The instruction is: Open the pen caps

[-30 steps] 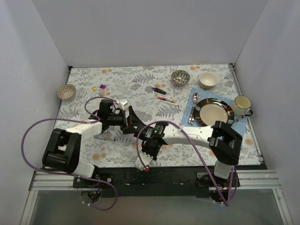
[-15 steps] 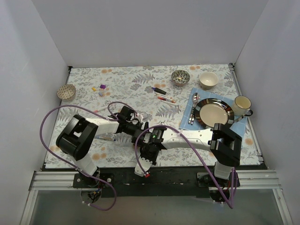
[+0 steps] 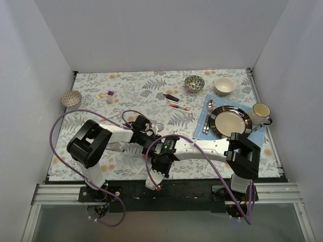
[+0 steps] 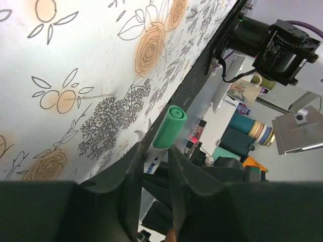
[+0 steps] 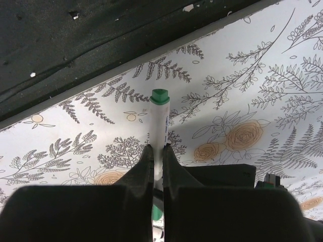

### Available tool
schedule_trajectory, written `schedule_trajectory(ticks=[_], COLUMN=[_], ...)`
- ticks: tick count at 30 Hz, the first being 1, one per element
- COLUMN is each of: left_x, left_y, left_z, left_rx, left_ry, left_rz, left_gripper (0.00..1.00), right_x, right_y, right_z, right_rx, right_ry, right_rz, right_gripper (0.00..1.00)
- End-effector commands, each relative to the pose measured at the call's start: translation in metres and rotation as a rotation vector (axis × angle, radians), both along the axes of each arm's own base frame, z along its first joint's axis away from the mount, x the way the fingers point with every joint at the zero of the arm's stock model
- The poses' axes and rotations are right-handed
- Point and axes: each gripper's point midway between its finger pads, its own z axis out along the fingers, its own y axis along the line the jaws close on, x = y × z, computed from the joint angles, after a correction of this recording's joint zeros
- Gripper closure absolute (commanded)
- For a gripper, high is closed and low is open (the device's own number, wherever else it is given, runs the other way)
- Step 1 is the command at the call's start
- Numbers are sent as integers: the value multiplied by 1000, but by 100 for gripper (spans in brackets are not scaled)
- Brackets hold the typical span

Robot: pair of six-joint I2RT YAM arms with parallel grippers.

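A white-barrelled pen (image 5: 158, 126) with a green end plug is clamped in my right gripper (image 5: 157, 148), which is shut on the barrel just above the floral cloth. In the left wrist view the same pen's green cap (image 4: 169, 126) sticks out past my left gripper (image 4: 154, 149). Those jaws are closed on the white barrel right below the cap. From above, the left gripper (image 3: 147, 135) and the right gripper (image 3: 156, 145) meet at the table's middle and hide the pen. More capped pens (image 3: 176, 102) lie further back. Loose small caps (image 3: 108, 95) lie at the back left.
A patterned bowl (image 3: 71, 99) sits at the left edge. Another patterned bowl (image 3: 193, 82) and a cream bowl (image 3: 224, 85) stand at the back. At the right are a plate (image 3: 246, 121), a spoon and fork (image 3: 207, 117) and a mug (image 3: 261, 113). Purple cables loop over both arms.
My left arm has swung in toward the middle, and its wide-open jaws have closed around the pen by its green cap. The right gripper has kept hold of the barrel.
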Motion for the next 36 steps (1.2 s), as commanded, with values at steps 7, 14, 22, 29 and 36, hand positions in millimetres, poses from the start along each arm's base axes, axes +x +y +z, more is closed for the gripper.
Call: schedule_trajectory(ticks=[7, 14, 22, 29, 36], left_x=[-3, 13, 39, 83, 124], left_y=[-13, -14, 5, 32, 67], left_z=[21, 32, 41, 50, 91], left_rx=[-86, -111, -121, -68, -61], left_ry=[-4, -52, -89, -237, -521], left_rz=[-50, 23, 185, 456, 810], left_gripper=[100, 100, 100, 100, 100], right_x=[-1, 2, -1, 6, 57], right_y=[13, 19, 18, 28, 18], right_z=[20, 33, 69, 138, 190], right_rx=[69, 128, 215, 394, 637], right_ry=[1, 1, 75, 241, 789], right_rz=[-9, -92, -154, -299, -735], right_gripper=[99, 62, 41, 38, 35])
